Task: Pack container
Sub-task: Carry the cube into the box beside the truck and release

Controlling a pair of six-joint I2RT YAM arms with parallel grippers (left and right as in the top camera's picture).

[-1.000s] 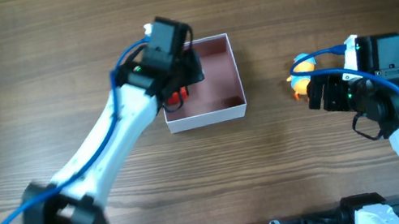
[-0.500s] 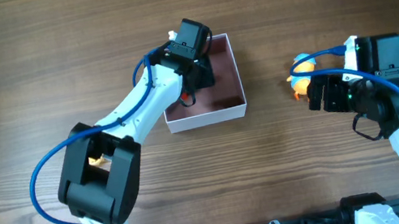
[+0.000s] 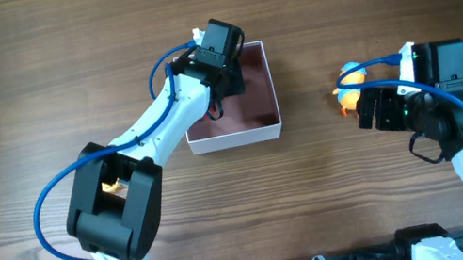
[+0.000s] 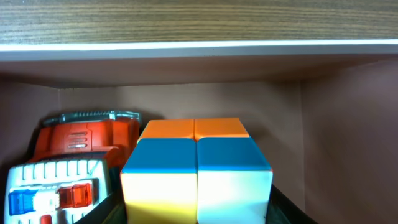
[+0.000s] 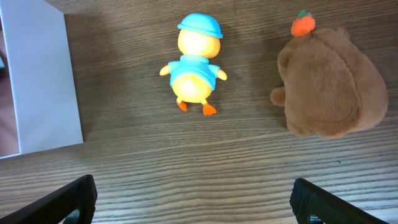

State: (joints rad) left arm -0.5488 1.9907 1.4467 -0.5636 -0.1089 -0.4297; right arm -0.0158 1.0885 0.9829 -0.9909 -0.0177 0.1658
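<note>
The container [image 3: 265, 114] is a white-walled box with a dusty-pink inside at the table's middle. My left gripper [image 3: 223, 72] reaches into its left part. In the left wrist view the gripper [image 4: 196, 214] is shut on a colourful cube [image 4: 196, 168] with orange, blue, yellow and white faces. A red and white toy vehicle [image 4: 68, 162] lies beside the cube in the container [image 4: 186, 53]. My right gripper [image 3: 371, 108] is open and empty over bare wood [image 5: 194, 205]. Before it lie a yellow duck in blue [image 5: 194, 68] and a brown plush bear [image 5: 329, 87].
The container's white outer wall [image 5: 43, 87] is at the left of the right wrist view, close to the duck. The duck [image 3: 350, 85] partly shows in the overhead view beside the right arm. The bear is hidden there under the arm.
My left gripper moved right and deeper into the container, now covering the red toy from above. The container slid slightly left. The right arm has not moved.
</note>
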